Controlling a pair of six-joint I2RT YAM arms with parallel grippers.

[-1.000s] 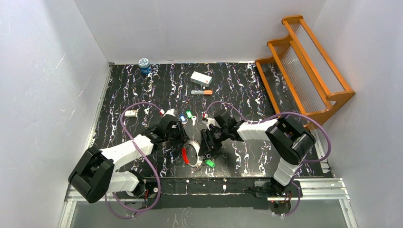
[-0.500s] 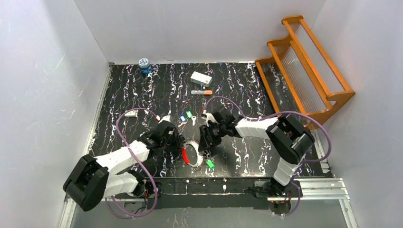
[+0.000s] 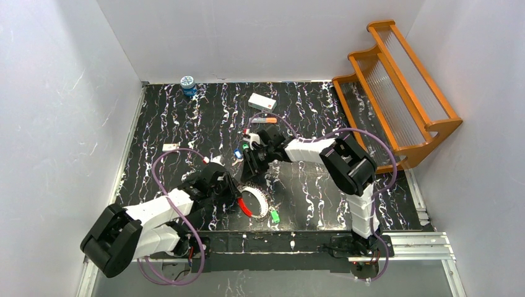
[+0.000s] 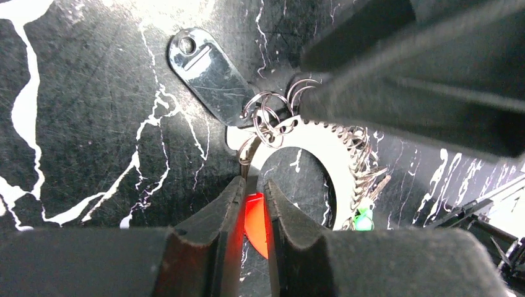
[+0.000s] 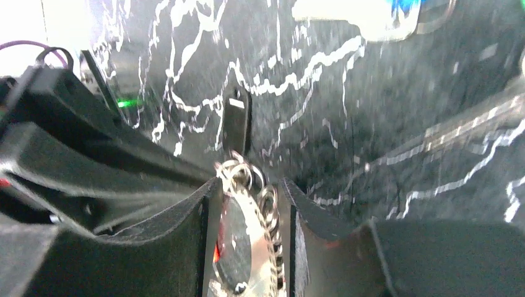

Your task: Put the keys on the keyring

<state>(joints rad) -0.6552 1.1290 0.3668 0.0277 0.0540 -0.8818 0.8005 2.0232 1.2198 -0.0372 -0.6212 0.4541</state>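
Ring pinned lower centre, keys loose mid-frame; slip and snag risk.
Left claw (image 4: 254,185) is closed on the red arc of the ring (image 4: 322,139), low centre in the top view. It's a thin pinch, likely to twist out if the ring is tugged. Right claw (image 5: 251,182) has fingers apart with the tag (image 4: 207,74) and small rings (image 4: 269,114) between them; it's blurred, so can't tell if it grips. A pull there could drag the ring or knock the keys (image 3: 238,153) just beside it. The claws crowd each other. Room: wall (image 3: 62,124) far left, bare table (image 3: 322,198) right of centre, rack (image 3: 396,93) upper right.
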